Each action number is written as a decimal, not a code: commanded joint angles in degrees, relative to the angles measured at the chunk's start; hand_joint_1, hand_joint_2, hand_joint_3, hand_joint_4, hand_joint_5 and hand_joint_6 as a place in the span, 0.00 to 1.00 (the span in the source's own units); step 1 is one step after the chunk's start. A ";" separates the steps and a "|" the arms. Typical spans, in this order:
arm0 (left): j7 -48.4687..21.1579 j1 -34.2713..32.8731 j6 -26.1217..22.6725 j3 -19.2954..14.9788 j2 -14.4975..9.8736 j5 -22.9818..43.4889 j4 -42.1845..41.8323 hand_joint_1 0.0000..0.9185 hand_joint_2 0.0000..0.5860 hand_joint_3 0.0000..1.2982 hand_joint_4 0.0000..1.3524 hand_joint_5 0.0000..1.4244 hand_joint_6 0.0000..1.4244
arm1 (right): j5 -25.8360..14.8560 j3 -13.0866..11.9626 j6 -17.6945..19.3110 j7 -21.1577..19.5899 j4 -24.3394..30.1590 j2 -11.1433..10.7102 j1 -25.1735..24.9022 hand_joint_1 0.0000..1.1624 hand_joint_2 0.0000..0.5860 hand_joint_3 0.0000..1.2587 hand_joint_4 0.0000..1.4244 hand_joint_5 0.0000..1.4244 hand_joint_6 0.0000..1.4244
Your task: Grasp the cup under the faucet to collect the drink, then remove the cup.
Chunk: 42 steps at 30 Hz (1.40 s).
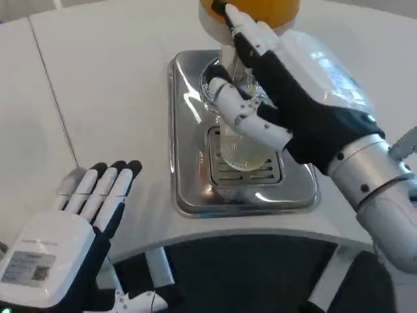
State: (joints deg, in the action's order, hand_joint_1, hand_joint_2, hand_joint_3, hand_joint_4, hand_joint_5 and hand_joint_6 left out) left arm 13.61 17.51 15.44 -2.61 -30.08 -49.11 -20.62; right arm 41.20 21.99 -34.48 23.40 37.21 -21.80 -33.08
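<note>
A clear ribbed cup (240,154) stands on the grate of a steel drip tray (189,189), under the spout of an orange-topped dispenser (260,9). My right hand (300,104) reaches in over the cup from the right. Its thumb (251,120) crosses the view of the cup's upper part, and its straight fingers (251,36) run up to the dispenser. The hand hides the cup's upper part, so I cannot tell whether it holds the cup, or how firmly. My left hand (71,228) rests low on the left with straight fingers, holding nothing.
The white table (111,85) has a curved front edge (260,228) just below the tray. A seam in the tabletop (55,98) runs down the left side. Bare table lies between my left hand and the tray.
</note>
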 commanded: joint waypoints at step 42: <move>1.32 -24.33 -2.25 9.26 7.13 4.33 18.98 0.07 0.05 0.00 0.00 0.01 0.04 | 15.55 -3.62 2.71 20.46 0.80 4.26 -5.20 0.00 0.94 0.03 0.00 0.00 0.00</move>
State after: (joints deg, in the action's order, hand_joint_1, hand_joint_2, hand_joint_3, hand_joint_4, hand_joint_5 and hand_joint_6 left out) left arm 14.20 -5.79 13.13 5.80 -23.56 -45.20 -2.58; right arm 57.08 18.43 -32.67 42.68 38.14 -18.11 -38.33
